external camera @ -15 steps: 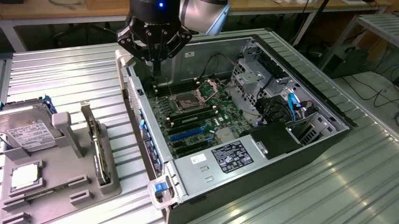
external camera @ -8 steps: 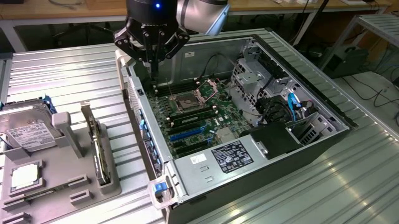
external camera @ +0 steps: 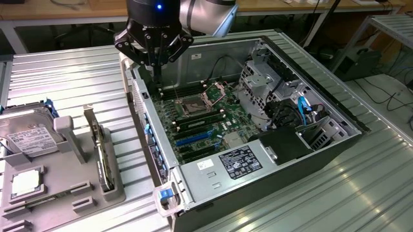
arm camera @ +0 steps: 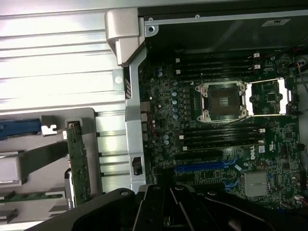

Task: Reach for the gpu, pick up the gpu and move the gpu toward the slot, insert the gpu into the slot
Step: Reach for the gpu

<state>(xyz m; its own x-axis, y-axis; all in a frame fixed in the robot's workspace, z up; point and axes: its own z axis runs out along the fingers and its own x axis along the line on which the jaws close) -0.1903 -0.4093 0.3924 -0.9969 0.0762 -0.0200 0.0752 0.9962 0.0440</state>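
Note:
The gpu (external camera: 103, 153), a green card with a silver end bracket, stands on edge in a grey holder (external camera: 77, 193) at the exterior view's left, outside the computer case. In the wrist view the gpu (arm camera: 77, 163) shows edge-on as a green strip. The slot (external camera: 194, 139) is a long blue socket on the green motherboard inside the open case; the wrist view shows the slot (arm camera: 204, 166) below the black memory sockets. My gripper (external camera: 156, 65) hangs over the case's far corner, above the motherboard and well away from the gpu, holding nothing. Its black body (arm camera: 168, 207) fills the near edge of the wrist view.
A grey hard drive (external camera: 26, 131) with a white label and a square processor chip (external camera: 26, 183) sit on the same holder. The case's metal wall (external camera: 150, 145) rises between the holder and the motherboard. A drive cage (external camera: 261, 89), cables and a black power supply (external camera: 284, 145) crowd the case's other side.

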